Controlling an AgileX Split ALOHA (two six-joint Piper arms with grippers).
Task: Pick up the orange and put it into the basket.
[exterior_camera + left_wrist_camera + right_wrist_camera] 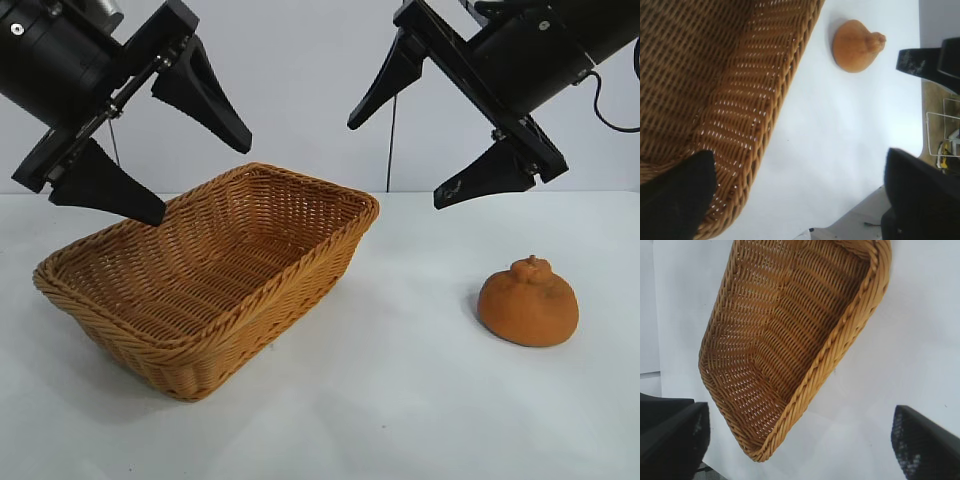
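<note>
The orange [528,302], dull orange-brown with a knobby bump on top, sits on the white table at the right; it also shows in the left wrist view [856,45]. The wicker basket [300,262] stands at the left of the table, empty; it also shows in the left wrist view [765,115] and the right wrist view [840,350]. My left gripper [200,175] hangs open and empty above the basket's far left side. My right gripper [398,160] hangs open and empty above the table, up and to the left of the orange.
The white table [400,400] runs between basket and orange and to the front. A white wall stands behind. In the left wrist view the right gripper's finger [920,62] shows beyond the orange.
</note>
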